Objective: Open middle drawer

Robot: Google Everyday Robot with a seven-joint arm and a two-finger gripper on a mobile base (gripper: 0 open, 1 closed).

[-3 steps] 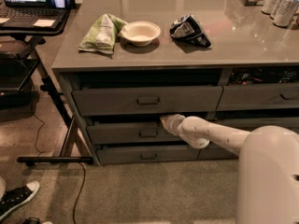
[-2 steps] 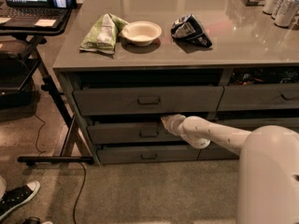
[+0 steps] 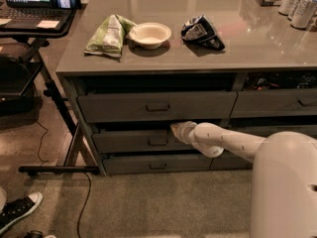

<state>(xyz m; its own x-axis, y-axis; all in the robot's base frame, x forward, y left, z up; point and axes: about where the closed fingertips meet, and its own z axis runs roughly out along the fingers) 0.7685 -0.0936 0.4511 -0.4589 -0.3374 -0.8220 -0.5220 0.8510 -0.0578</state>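
1. The gripper (image 3: 179, 129) meets the top edge of the middle drawer (image 3: 126, 142), just right of its handle (image 3: 158, 141) — apparently placed to pull it out.
2. Its hold cannot be told; the drawer sits second down under the counter (image 3: 163, 58).

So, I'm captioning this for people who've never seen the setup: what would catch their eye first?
Most likely the white arm reaching in from the lower right, its gripper at the top edge of the middle drawer, up and right of the handle. Then the row on the grey counter: green bag, white bowl, dark bag, left to right.
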